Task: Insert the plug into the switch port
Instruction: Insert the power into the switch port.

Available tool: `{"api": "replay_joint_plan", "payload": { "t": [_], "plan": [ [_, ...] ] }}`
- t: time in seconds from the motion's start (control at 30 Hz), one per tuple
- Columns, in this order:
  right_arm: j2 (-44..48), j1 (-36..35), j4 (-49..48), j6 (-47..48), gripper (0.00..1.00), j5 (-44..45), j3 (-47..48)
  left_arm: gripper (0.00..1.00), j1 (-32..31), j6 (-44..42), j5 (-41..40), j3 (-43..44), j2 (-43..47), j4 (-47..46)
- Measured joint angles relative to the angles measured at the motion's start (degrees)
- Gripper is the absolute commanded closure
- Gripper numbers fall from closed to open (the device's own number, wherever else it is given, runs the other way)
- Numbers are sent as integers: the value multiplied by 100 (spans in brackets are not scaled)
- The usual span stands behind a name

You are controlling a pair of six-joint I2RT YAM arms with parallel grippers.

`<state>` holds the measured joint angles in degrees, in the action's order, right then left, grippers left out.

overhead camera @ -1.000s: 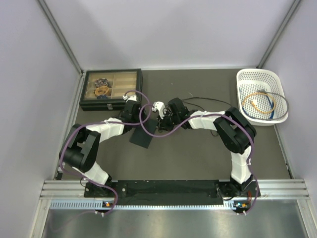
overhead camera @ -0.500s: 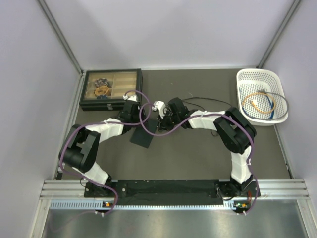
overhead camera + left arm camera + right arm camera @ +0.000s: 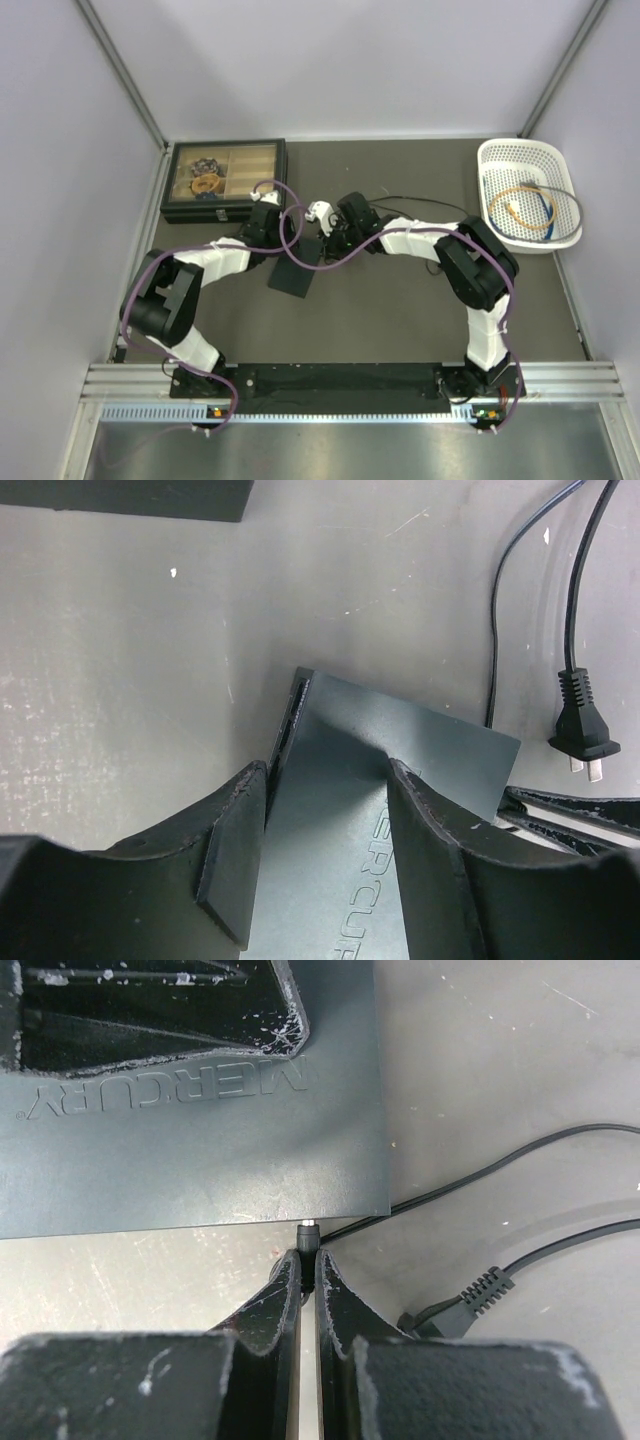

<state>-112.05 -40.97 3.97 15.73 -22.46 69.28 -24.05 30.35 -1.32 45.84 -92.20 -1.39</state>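
The switch, a flat dark grey box marked MERCURY, lies tilted at the table's middle. My left gripper holds it. One finger is against its slotted left edge and the other lies on its top face. My right gripper is shut on the plug, a small black barrel. The plug's metal tip meets the box's near edge close to the right corner. The switch port itself is hidden under that edge. In the top view the right gripper faces the left gripper across the box.
A black compartment case with a clear top sits at the back left. A white basket holding coiled cables is at the back right. A thin black lead and a two-pin mains plug lie beside the box.
The left jaws have narrowed onto the box, which has shifted slightly to the right. The right gripper has edged up and left with the plug.
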Motion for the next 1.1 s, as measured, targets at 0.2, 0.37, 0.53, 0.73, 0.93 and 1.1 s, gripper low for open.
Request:
{"api": "replay_joint_plan", "payload": {
  "t": [0.2,0.37,0.53,0.73,0.93,1.1],
  "plan": [
    [-9,0,98,61,100,42,61,46,-26,-28,13,28,-24,7],
    [-15,0,203,76,100,63,133,46,-35,-28,24,28,-24,4],
    [-22,0,195,52,100,59,133,46,-48,-37,20,28,-24,4],
    [-98,0,170,-42,100,31,179,46,-63,-39,13,28,-24,4],
    [-101,0,170,-81,100,33,190,46,-87,-39,-26,31,-24,4],
    [-103,-4,317,-17,100,76,293,46,-125,-33,-74,35,-28,4]
  ]
}}
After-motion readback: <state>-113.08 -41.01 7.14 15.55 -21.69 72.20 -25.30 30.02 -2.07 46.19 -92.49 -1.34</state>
